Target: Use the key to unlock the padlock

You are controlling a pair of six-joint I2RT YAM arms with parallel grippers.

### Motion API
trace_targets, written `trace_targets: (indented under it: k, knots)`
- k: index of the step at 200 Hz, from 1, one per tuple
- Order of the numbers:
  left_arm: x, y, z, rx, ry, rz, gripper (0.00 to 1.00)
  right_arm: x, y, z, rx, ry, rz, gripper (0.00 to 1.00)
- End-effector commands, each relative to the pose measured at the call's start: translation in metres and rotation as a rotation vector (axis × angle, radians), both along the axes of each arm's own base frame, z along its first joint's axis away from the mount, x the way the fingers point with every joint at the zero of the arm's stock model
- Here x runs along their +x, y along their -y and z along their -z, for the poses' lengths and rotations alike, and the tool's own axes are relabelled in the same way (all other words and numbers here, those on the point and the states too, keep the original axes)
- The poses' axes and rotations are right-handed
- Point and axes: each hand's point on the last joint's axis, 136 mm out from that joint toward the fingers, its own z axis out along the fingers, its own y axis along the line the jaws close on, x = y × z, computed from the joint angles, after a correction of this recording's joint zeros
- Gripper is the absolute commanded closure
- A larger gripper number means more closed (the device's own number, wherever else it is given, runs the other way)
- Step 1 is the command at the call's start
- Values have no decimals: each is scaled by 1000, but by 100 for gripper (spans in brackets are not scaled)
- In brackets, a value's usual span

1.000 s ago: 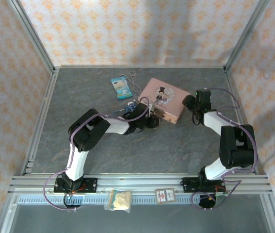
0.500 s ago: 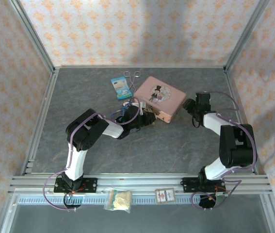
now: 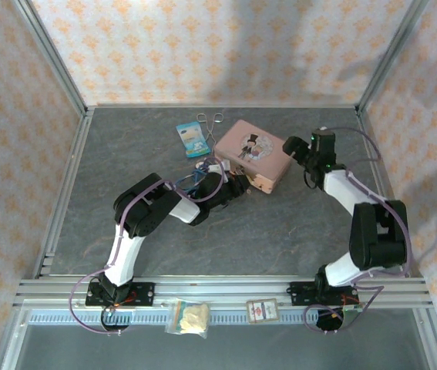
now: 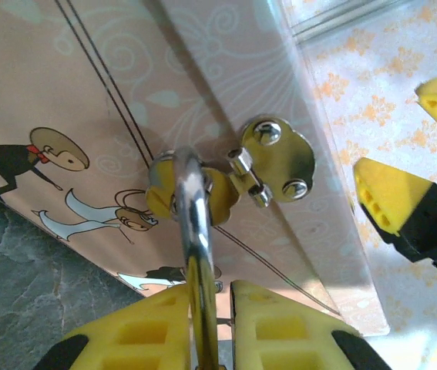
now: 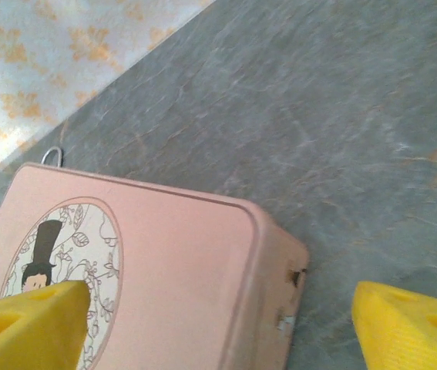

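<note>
The pink tin (image 3: 253,150) lies at the back middle of the table. The padlock (image 4: 191,193) hangs beside the tin's silver clasp (image 4: 272,158) on its front side, brass-yellow with a silver shackle (image 4: 195,254). My left gripper (image 3: 237,185) (image 4: 206,324) is shut on that shackle at the tin's near left side. My right gripper (image 3: 294,146) (image 5: 222,320) hovers open over the tin's (image 5: 172,262) right end, its fingers wide apart and touching nothing. Its yellow fingertips (image 4: 399,208) also show in the left wrist view. The key is hidden.
A blue packet (image 3: 193,140) and silver forceps (image 3: 210,122) lie just left of the tin near the back wall. A bag (image 3: 189,317) and a card (image 3: 263,311) sit on the front rail. Metal frame posts line both sides.
The tin has slid back and left and turned a little. My right gripper has opened wide, come off the tin's right end and moved toward the back. The left gripper stays shut.
</note>
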Motion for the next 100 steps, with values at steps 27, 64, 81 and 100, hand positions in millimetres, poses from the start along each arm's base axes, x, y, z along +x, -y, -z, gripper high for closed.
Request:
trace_targets:
  k: [27, 64, 81, 100]
  knots:
    - [2, 2, -29, -180, 85, -84, 100, -13, -25, 38, 80, -69, -37, 8]
    - [2, -6, -27, -242, 84, -158, 100, -23, -23, 64, 108, -121, 35, 12]
    - [5, -11, -36, -315, 106, -196, 100, -30, -19, 79, 121, -151, 74, 15]
    - [6, -16, -41, -380, 121, -222, 100, -37, -16, 92, 131, -175, 103, 17]
